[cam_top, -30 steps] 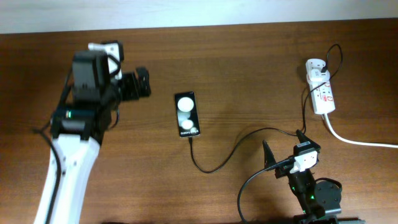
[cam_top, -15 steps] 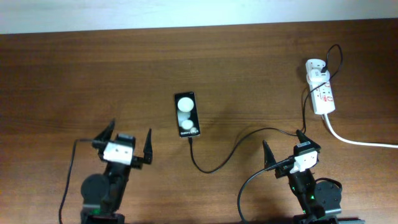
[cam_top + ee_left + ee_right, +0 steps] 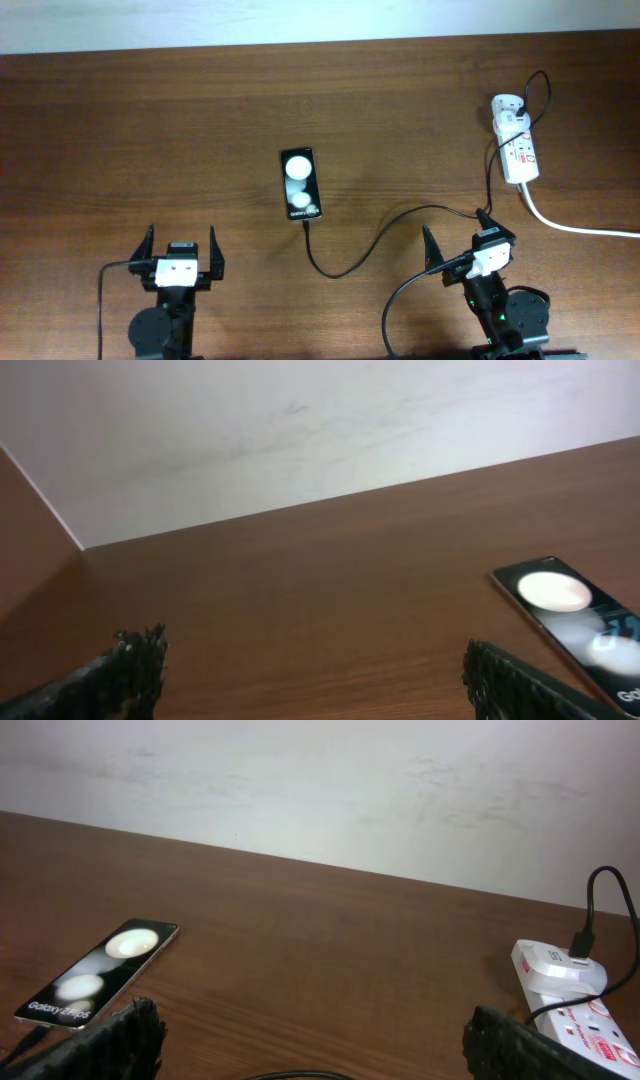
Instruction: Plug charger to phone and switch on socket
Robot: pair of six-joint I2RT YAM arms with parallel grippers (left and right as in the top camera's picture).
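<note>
Brown table (image 3: 150, 130), phone (image 3: 301, 184), charger (image 3: 418, 208), socket (image 3: 520, 155), white cord (image 3: 580, 228)

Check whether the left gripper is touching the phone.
Apart. The overhead view shows bare table between the open left gripper and the phone.

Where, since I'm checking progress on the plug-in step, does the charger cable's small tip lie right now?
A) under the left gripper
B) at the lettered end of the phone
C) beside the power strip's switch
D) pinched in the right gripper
B: in the overhead view the charger cable curves up to the phone, and its tip meets the end with the white lettering. Whether it is fully seated cannot be told.
</note>
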